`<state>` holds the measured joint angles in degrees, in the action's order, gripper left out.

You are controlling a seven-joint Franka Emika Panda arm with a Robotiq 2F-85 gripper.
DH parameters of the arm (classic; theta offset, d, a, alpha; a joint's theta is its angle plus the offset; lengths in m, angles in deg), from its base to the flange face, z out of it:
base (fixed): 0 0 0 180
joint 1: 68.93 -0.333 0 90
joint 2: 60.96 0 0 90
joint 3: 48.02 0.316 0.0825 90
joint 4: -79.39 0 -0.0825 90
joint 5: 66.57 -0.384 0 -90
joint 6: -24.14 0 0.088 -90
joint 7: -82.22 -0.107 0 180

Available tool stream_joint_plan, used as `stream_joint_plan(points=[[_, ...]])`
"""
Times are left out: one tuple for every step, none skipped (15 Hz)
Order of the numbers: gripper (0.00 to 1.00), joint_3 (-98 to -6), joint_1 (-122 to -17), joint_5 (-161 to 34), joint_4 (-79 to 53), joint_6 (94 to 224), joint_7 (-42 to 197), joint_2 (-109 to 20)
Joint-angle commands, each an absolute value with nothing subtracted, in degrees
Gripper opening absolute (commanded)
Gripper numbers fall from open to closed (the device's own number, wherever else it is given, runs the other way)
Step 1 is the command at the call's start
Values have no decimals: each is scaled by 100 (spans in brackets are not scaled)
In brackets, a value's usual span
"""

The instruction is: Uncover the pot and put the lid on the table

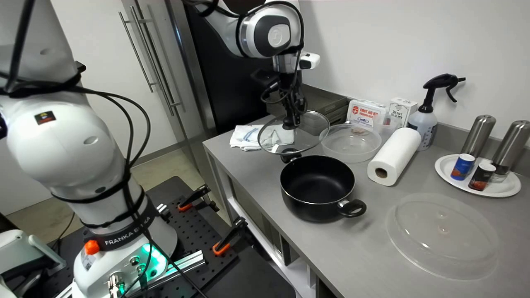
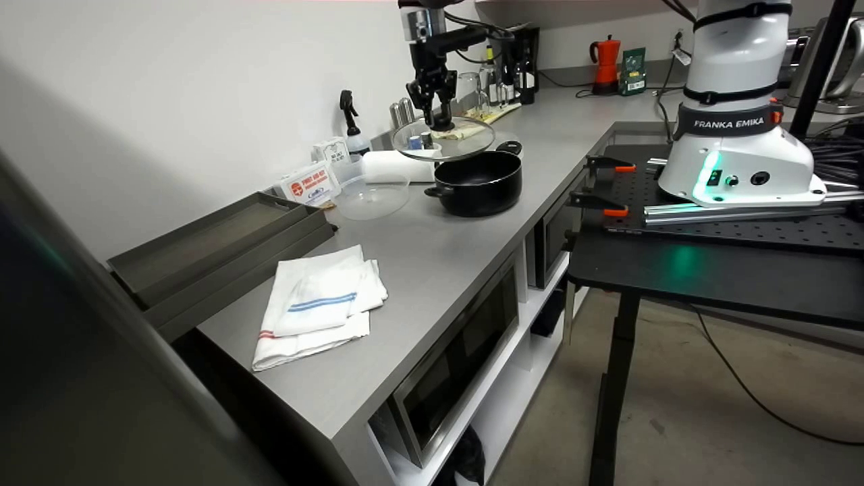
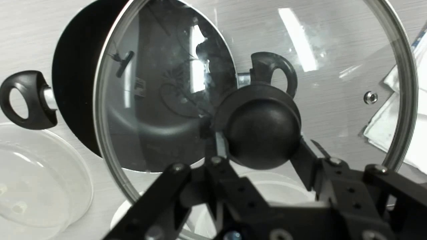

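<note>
The black pot (image 1: pixel 304 208) stands uncovered on the grey table (image 1: pixel 364 248); the pot (image 2: pixel 476 201) and table (image 2: pixel 418 277) also show in the other exterior view. My gripper (image 1: pixel 292 121) is shut on the black knob (image 3: pixel 263 133) of a clear glass lid (image 1: pixel 310 132). It holds the lid (image 2: pixel 472 140) in the air, roughly level. The lid is above the pot's height and shifted toward the folded towels. In the wrist view the lid (image 3: pixel 337 130) overlaps part of the pot (image 3: pixel 75 76). The knob sits between both fingers.
Folded white towels (image 2: pixel 324 304) lie near the table's end. A clear plastic bowl (image 1: pixel 350 151), a paper-towel roll (image 1: pixel 393 157), a first-aid box (image 1: pixel 366 111) and a spray bottle (image 1: pixel 422 122) stand along the wall. A clear plastic cover (image 1: pixel 443 248) and a white plate (image 1: pixel 509 186) with shakers are farther along.
</note>
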<state>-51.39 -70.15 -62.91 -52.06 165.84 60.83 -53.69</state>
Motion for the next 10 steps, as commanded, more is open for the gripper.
stream_joint_plan(points=[[25,-4999,-7189,-6034,-4979,16264,5891,-5481],[25,-4956,-7236,-5998,-4927,16220,5876,-5465],[25,-4921,-7276,-5949,-4886,16168,5871,-5462],[25,-4875,-7328,-5907,-4824,16129,5837,-5432],[25,-4834,-7378,-5851,-4767,16070,5809,-5408],[25,-4796,-7424,-5793,-4706,16017,5765,-5379],[25,-4752,-7480,-5723,-4637,15944,5708,-5343],[25,-4714,-7533,-5655,-4567,15878,5660,-5301],[25,-4679,-7583,-5592,-4503,15818,5604,-5263],[25,-4635,-7642,-5531,-4405,15739,5557,-5194]])
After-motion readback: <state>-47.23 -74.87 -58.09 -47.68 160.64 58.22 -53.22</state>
